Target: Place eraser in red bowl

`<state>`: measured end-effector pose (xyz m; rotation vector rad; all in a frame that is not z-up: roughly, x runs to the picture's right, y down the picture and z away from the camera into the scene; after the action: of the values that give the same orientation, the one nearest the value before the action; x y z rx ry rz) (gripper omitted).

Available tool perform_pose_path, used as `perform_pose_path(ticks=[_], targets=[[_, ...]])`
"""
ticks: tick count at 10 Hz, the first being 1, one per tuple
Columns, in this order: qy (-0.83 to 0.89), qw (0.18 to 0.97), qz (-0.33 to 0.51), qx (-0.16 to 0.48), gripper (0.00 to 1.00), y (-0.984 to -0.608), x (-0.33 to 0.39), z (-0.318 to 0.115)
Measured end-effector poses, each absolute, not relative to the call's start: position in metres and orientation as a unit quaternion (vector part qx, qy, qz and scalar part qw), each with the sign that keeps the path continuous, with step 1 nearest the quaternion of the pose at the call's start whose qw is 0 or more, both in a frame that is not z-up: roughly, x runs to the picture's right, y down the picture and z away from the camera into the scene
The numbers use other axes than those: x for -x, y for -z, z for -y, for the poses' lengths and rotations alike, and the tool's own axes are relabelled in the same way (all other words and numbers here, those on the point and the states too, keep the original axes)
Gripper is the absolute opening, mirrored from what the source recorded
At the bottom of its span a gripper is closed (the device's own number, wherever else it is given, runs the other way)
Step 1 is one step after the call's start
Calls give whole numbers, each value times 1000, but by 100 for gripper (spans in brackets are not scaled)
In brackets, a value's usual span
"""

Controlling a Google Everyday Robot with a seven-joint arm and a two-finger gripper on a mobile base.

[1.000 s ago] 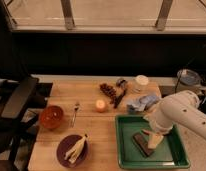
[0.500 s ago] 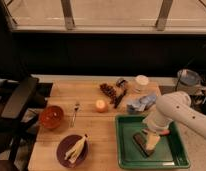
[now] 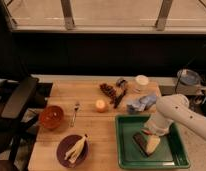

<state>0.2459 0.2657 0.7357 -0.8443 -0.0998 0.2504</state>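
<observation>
Lowered slightly since before, pincer (image 3: 150, 136) now sits over eraser (image 3: 140, 142) in tray (image 3: 172, 150), apparently touching; its state cannot be told; bowl (image 3: 51, 117) lies well apart.

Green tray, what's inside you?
The dark eraser lies in the green tray, with the pincer down close to it. The arm hides the tray floor just behind.

The gripper (image 3: 147, 134) hangs inside the green tray (image 3: 163, 158), above the eraser (image 3: 140, 141). Tray wall and fork (image 3: 75, 113) lie between it and the red bowl (image 3: 51, 117).
</observation>
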Motion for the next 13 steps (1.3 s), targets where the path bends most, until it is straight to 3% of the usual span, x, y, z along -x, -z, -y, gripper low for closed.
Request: perform_pose_path(ticks=[11, 13], targets=[[-111, 895, 43, 429, 80, -740, -247, -315], [-113, 893, 40, 434, 71, -741, -246, -323]])
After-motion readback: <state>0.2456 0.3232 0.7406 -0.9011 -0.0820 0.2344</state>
